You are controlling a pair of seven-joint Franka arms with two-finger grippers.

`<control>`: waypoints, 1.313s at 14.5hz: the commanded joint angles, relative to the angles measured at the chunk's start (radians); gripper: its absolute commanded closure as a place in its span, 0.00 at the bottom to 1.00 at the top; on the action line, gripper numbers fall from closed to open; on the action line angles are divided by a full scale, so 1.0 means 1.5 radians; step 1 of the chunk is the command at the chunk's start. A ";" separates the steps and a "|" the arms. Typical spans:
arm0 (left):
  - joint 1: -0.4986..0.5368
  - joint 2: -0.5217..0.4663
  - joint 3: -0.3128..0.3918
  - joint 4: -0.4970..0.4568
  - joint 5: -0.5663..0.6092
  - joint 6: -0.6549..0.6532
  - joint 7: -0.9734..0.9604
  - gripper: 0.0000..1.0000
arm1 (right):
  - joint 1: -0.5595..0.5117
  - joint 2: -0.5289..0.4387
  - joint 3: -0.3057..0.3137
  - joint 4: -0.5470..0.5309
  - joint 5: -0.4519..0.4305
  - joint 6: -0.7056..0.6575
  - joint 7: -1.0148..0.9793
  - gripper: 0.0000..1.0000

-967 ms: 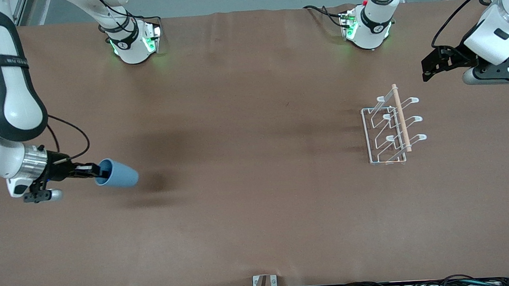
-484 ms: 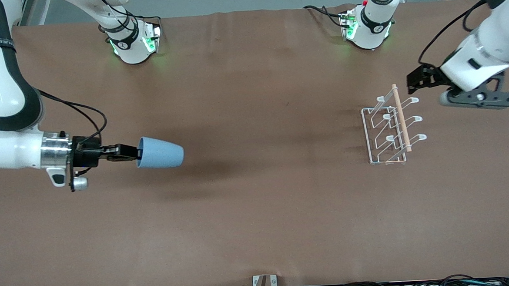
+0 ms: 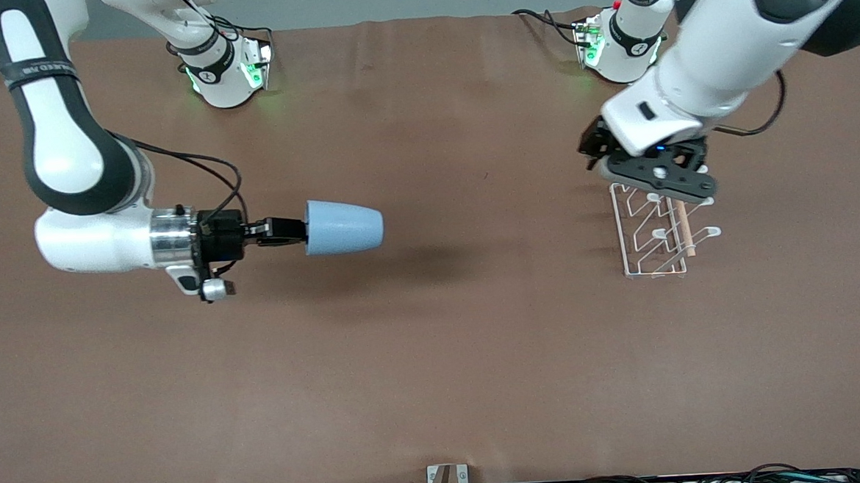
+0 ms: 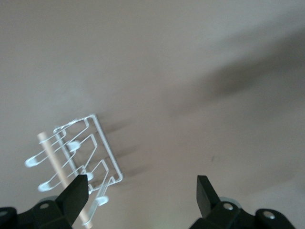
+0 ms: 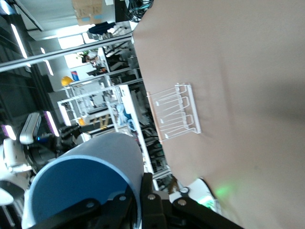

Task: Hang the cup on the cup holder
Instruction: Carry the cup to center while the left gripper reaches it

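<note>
A: where's the cup (image 3: 344,226) rn?

B: up in the air, lying sideways over the desk (image 3: 436,359), right claw (image 3: 291,231) pinching its rim.

A: and the cup holder (image 3: 658,231)?

B: on the desk, left arm's end. Left claw (image 4: 140,191) above it, spread wide, holding nothing.

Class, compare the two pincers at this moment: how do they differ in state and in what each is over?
The right pincer is shut on the light-blue cup, held on its side over bare table; the left pincer is open and holds nothing. The left pincer hangs over the white wire cup holder; the right pincer is apart from it. Both are up in the air.
</note>
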 commanded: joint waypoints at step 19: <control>-0.190 0.082 -0.013 0.081 -0.004 0.210 0.373 0.02 | 0.110 -0.012 -0.001 -0.027 0.106 0.059 -0.007 0.98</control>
